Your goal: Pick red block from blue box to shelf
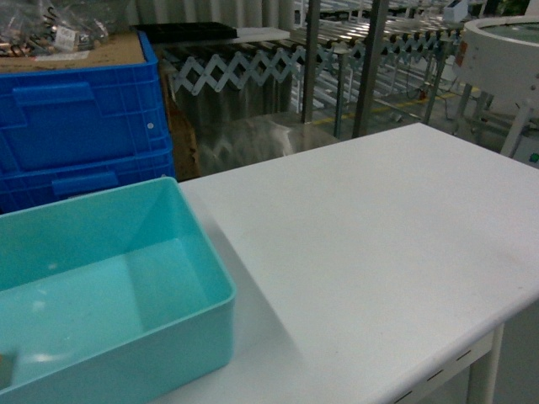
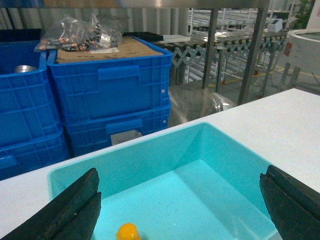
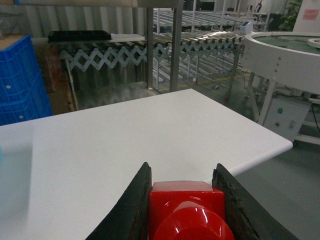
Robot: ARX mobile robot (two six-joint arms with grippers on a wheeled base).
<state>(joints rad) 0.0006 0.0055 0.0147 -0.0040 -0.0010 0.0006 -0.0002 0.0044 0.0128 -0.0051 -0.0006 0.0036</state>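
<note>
Right pincer (image 3: pixel 182 200) is clamped on the red block (image 3: pixel 186 207), both dark fingers (image 3: pixel 131 210) tight against its sides, round stud facing the wrist camera. Block sits up off the white worktop (image 3: pixel 150 135), out over bare worktop well to the right of the blue box (image 1: pixel 109 286); neither pincer shows in the head view.

Left pincer (image 2: pixel 182 200) is spread wide, nothing held, its two black fingers (image 2: pixel 75 207) at the near corners of the left wrist view, hanging over the near side of the blue box. Inside the box, near the bottom edge of that view, a rounded orange-yellow piece (image 2: pixel 128 232) lies on the floor of the tub; only its top shows.

Blue box sits on the left end of the worktop, near edge. Just behind it on the far left, stacked dark blue ribbed crates (image 2: pixel 112 100), the top one holding cardboard (image 2: pixel 125 49) and a clear bag of small parts (image 2: pixel 80 32).

Far side of the worktop: steel posts of the shelf (image 1: pixel 370 67), with a roller conveyor on a scissor frame (image 1: pixel 253 63) behind. Far right, a round white turntable unit (image 3: pixel 285 60).
</note>
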